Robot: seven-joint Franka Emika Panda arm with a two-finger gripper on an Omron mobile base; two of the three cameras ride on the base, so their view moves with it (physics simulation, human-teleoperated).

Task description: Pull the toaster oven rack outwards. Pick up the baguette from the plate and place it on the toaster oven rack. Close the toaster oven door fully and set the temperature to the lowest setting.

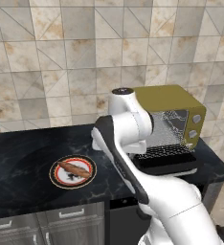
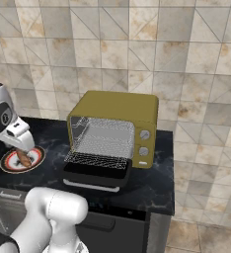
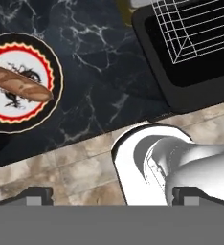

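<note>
Hand view puts the baguette [image 3: 19,83] at the upper left, lying across the white middle of the plate [image 3: 31,125] with one end reaching toward the red ring. It looks like a small, light loaf with a firm toasted crust — stiff enough to lift whole, I judge, but rounded, so it may roll or slip out if pinched near a tapered end. The best hold is probably across its narrow width at the middle, fingers set square to its length.

The plate sits on the dark marble counter [image 3: 99,91], well apart from the toaster oven [image 2: 115,105]. The door [image 3: 157,57] is folded down flat and the rack [image 3: 195,26] is already drawn out over it — a thin wire grid on which a light loaf should rest steadily if laid along the wires' span.

The gripper [image 3: 111,197] has its two finger tips [image 3: 37,195] spread wide at the bottom edge, holding nothing and hanging off to the side of the plate, above the counter's front edge.
</note>
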